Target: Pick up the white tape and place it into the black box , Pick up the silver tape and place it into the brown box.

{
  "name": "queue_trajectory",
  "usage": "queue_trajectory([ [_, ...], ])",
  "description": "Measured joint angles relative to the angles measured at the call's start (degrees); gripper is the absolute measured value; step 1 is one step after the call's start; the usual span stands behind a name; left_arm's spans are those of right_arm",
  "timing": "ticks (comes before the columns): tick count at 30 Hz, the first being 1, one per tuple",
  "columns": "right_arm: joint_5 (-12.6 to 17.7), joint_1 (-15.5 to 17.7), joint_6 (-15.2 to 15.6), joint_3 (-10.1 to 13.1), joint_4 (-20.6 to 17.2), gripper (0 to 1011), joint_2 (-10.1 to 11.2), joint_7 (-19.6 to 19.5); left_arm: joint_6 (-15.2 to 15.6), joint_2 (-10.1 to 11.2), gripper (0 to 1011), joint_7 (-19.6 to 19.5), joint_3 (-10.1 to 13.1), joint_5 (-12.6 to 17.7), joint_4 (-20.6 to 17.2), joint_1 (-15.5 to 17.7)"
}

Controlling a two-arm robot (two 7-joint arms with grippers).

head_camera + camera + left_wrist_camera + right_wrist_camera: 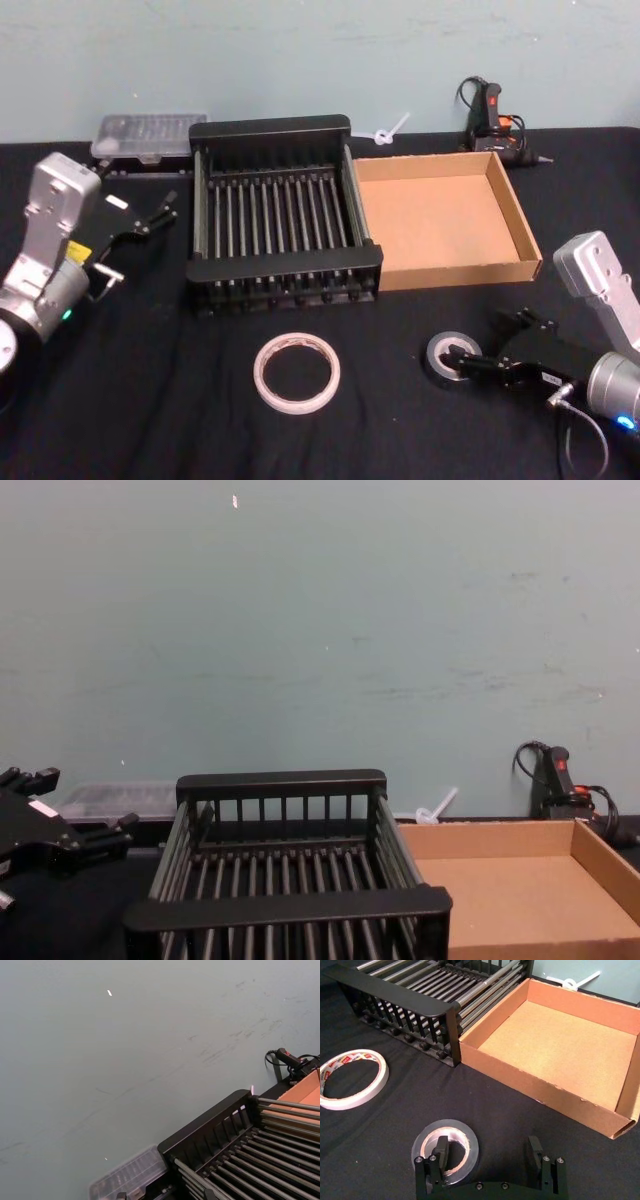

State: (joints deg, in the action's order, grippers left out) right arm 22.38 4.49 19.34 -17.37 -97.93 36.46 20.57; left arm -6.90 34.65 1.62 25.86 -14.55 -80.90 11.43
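The silver tape lies flat on the bench, hole up, round with no long side, near the brown box. The right end effector is open, one finger in the hole. It looks ready to squeeze, then lift. The left end effector waits open beside the black box. The white tape lies flat.

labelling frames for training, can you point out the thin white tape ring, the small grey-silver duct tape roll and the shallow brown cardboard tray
thin white tape ring [330, 381]: head view, right side of its band
small grey-silver duct tape roll [470, 1141]: right wrist view, outer grey band
shallow brown cardboard tray [432, 212]: head view, bare floor
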Motion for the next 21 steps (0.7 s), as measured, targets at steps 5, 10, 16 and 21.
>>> queue_trajectory([
  [5, -0.5, -0.4, 0.2, 0.0, 0.5, 1002, -0.6, 0.1, 0.0, 0.0, 1001, 0.0, 0.0, 0.0, 0.0, 0.0],
  [10, -0.6, -0.4, 0.2, -0.1, 0.5, 1002, -0.5, 0.1, 0.0, 0.0, 1001, 0.0, 0.0, 0.0, 0.0, 0.0],
  [16, -0.5, -0.4, 0.2, 0.0, 0.4, 1002, -0.5, 0.1, 0.0, 0.0, 1001, 0.0, 0.0, 0.0, 0.0, 0.0],
  [21, -0.5, -0.4, 0.2, 0.0, 0.4, 961, -0.5, 0.1, 0.0, 0.0, 1001, 0.0, 0.0, 0.0, 0.0, 0.0],
])
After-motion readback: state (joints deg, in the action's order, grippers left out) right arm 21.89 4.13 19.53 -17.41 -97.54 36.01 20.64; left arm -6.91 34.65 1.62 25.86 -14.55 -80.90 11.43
